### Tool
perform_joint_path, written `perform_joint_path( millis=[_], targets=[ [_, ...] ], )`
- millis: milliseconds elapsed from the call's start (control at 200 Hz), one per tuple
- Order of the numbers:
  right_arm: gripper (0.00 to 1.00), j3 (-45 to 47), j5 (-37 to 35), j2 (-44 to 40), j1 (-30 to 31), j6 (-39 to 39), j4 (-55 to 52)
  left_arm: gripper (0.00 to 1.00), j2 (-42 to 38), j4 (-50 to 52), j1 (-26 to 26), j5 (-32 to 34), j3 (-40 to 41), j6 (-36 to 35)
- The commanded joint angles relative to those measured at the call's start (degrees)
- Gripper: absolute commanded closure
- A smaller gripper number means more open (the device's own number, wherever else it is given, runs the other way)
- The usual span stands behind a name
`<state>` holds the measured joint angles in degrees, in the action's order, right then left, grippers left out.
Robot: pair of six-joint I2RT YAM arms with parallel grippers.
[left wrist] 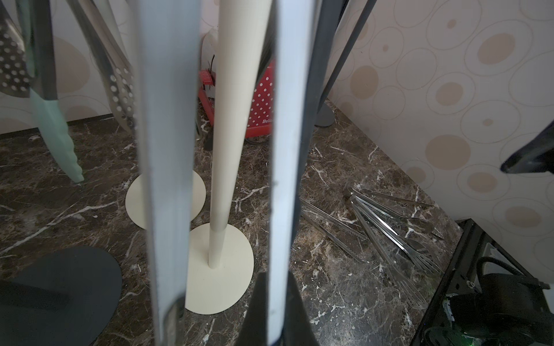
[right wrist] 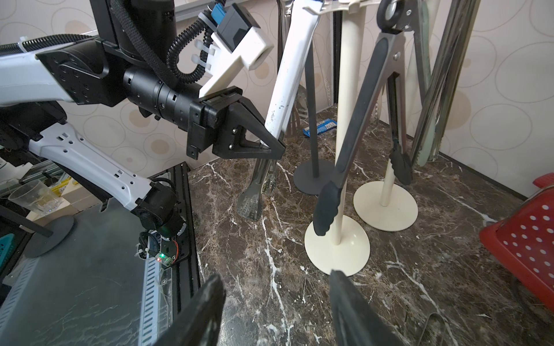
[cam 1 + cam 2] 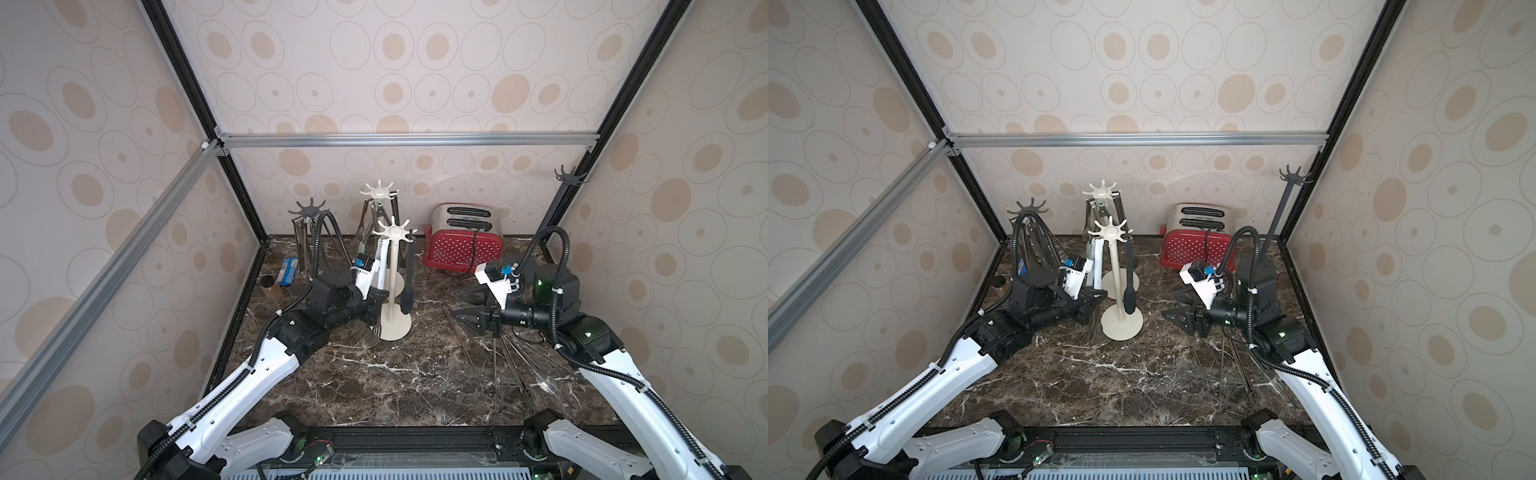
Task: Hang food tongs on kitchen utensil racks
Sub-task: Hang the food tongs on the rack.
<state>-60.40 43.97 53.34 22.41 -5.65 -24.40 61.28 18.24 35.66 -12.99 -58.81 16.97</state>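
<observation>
Left fingers (image 2: 263,149) clamp white tongs (image 2: 292,75) by cream rack (image 2: 347,90); right fingers (image 2: 198,320) gape empty over brown marble tabletop (image 3: 395,374) amid spotted walls (image 3: 395,62).

A red, white-dotted toaster (image 3: 451,249) with a steel top stands at the back of the dark, white-veined marble counter (image 3: 386,374), while a blue packet (image 3: 288,271) and small brown jar (image 3: 271,289) sit together near its left edge.

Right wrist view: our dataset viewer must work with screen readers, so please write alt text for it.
The left gripper is shut on white-handled tongs whose upper end reaches the hook crown of a cream rack. Black-tipped tongs hang from that rack above the marble tabletop. The right gripper stands open in the foreground.
</observation>
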Motion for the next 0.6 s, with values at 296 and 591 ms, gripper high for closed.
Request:
perform_joint_path(
  millis=[296,591],
  targets=[
    [0.41,0.64,1.47,-0.1,-0.27,-1.26,0.59,1.0,-2.04,-1.05,-0.19,-0.69,2.79,0.56],
    [0.41,0.47,1.3,-0.05,-0.27,-1.16,0.33,1.0,-1.66,-2.02,-0.23,-0.6,4.48,0.56]
  ],
)
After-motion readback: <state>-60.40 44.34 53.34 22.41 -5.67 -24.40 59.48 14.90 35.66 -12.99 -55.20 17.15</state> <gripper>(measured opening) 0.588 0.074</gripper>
